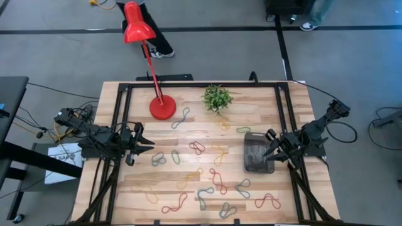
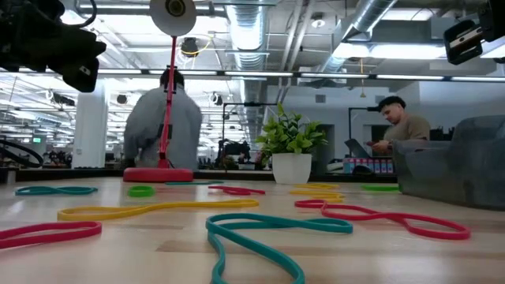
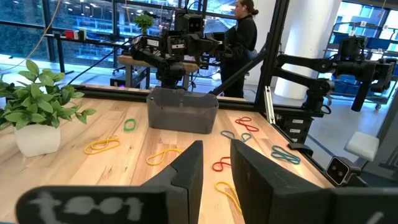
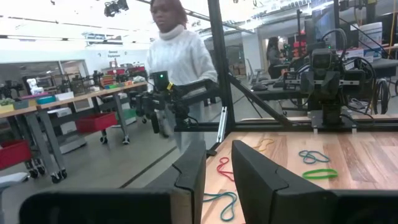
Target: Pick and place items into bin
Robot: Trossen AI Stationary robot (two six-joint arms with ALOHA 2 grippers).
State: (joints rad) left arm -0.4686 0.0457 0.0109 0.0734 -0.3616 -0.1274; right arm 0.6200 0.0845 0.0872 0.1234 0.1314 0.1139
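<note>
Right of centre in the high view, the bin (image 1: 257, 154) is below the right end effector (image 1: 272, 149), jaws slightly apart, empty. Rubber bands (image 1: 198, 148) lie scattered leftward across the worktop (image 1: 276, 113); left end effector (image 1: 139, 145), also slightly apart, sits nearest the grey-blue band (image 1: 158, 159).

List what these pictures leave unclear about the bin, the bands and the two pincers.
- Bin contents: in the high view its dark see-through walls and the right pincer at its edge hide whether any band lies inside.
- Bands near the table's front edge: low view, two cut off by the picture's edges, so not seen whole there.
- Left pincer: low view shows only dark arm parts at the top edge.
- Bin in the low view: blurred and cut off at the right edge.
</note>
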